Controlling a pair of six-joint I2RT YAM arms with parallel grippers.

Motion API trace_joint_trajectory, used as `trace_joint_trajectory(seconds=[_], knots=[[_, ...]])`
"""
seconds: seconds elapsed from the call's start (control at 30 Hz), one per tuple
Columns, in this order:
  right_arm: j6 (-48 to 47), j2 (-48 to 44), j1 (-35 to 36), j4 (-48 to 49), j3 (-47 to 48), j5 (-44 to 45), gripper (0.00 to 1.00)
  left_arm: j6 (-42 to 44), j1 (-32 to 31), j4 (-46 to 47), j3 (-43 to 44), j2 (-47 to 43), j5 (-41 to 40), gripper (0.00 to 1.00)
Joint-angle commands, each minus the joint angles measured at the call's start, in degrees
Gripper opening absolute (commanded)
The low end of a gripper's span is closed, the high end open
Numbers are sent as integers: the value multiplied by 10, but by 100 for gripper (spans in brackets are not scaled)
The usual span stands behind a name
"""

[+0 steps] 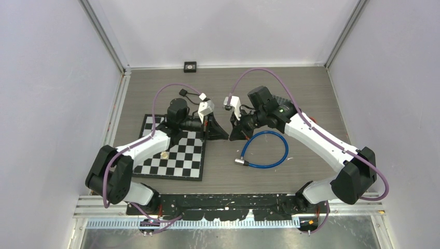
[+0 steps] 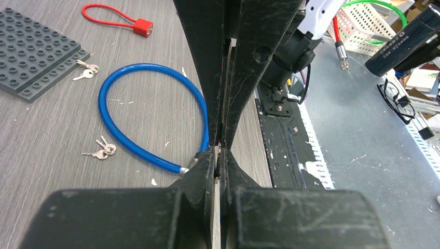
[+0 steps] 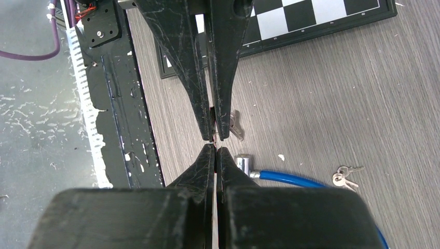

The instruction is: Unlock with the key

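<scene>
Blue cable lock (image 3: pixel 290 178) is lying on the table (image 3: pixel 337 93), its metal end (image 3: pixel 244 163) just beside the right gripper (image 3: pixel 215 149) and the loop trailing off on the right arm's side, so that arm's nearer. It meets the left gripper (image 2: pixel 218 153) tip to tip. Both sets of jaws are squeezed together, and I can't tell if a key's pinched in there. Loose keys (image 3: pixel 345 176) sit near the cable.
</scene>
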Motion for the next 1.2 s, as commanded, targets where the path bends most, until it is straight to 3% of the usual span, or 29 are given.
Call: trace_joint_trajectory(seconds=[0.0,0.37,0.47,0.53,0.6,0.7,0.8,0.93,1.17], knots=[[8,-18,-4,35,6,-9,0,1,1,12,7,7,13,0],[9,-31,-11,43,-11,3,2,11,8,13,-11,-15,3,0],[10,-31,-12,41,-15,19,22,27,13,1,-15,-27,-1,0],[9,-36,-15,38,-22,37,49,56,17,-29,-13,-39,-5,0],[1,-48,-21,37,-33,57,62,92,25,-73,-9,-54,-10,0],[-14,-73,-32,30,-55,93,69,166,38,-144,1,-84,-19,0],[-45,-81,-33,-5,-73,126,71,260,45,-260,19,-110,-41,0],[-63,-72,-31,-44,-103,143,83,388,45,-421,52,-125,-64,0],[-87,-27,15,-39,-160,179,84,456,45,-504,45,-169,-75,0]])
